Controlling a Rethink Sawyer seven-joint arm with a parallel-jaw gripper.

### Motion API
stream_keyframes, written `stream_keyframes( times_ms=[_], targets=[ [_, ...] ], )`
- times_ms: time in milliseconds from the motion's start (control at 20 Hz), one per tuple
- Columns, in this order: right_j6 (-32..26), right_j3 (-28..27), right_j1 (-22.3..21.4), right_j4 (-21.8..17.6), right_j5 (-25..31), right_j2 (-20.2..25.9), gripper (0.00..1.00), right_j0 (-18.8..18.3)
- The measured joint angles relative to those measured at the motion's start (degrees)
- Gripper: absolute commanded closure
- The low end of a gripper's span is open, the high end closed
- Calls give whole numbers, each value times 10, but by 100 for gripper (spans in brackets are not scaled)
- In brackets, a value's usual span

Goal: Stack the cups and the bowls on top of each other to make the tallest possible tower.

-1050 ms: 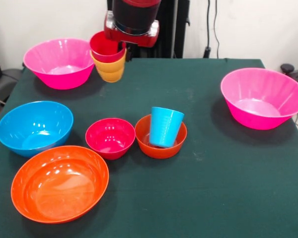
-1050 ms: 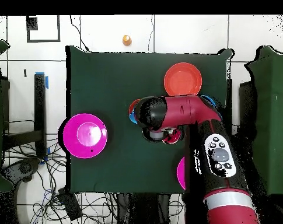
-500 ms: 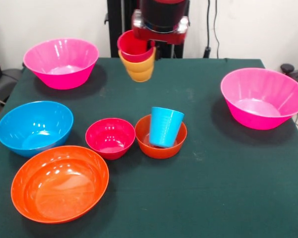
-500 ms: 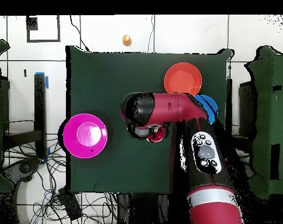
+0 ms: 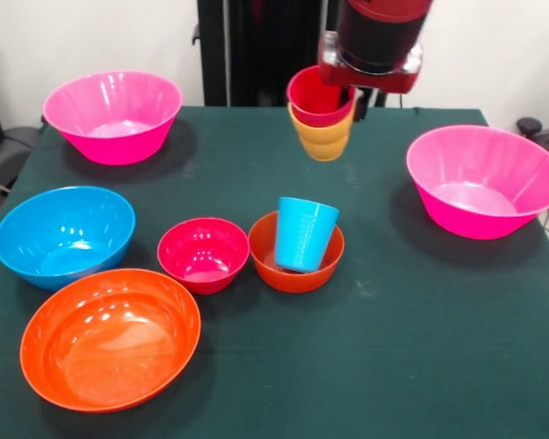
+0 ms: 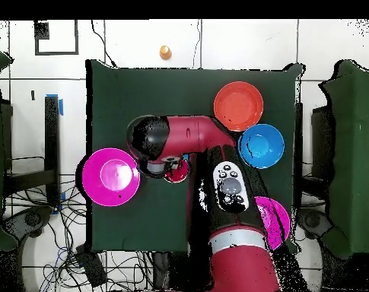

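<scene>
Nested red cup (image 5: 317,94) and orange cup (image 5: 323,138) have been carried rightward, above the bench (image 5: 393,302).
They are gripped by the closed hand (image 5: 348,87), beyond the blue cup (image 5: 304,234) standing in the small orange bowl (image 5: 296,268).

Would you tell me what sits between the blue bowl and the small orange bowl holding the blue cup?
In the front view, the small crimson bowl sits between the blue bowl and the small orange bowl, close beside the orange one.
</scene>
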Motion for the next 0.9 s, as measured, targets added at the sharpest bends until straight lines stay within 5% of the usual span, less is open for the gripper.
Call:
stream_keyframes(
  times_ms=[350,900],
  targets=[
    [9,-31,22,-7,0,-12,100,17],
    [9,-90,44,-89,-21,-47,100,12]
  ],
)
